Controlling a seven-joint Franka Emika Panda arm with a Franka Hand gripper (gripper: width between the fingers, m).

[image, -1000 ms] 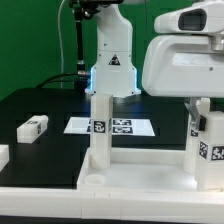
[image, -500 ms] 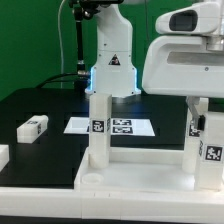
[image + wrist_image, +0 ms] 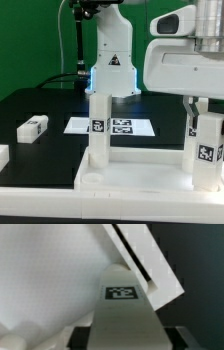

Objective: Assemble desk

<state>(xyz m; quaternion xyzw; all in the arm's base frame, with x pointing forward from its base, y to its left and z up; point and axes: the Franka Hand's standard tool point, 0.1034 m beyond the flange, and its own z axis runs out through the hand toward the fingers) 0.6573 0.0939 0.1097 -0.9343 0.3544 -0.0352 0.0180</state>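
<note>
we see the gripper (image 3: 205, 118) clamped on 1 upright leg (image 3: 208, 155), held vertical, likely to seat it in a corner of the tabletop (image 3: 130, 180).

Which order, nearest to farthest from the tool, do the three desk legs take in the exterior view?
1. Held leg, gripped by the tool, exterior view's right.
2. Standing leg, middle, upright in a corner of the tabletop.
3. Loose leg, lying flat, exterior view's left.
</note>
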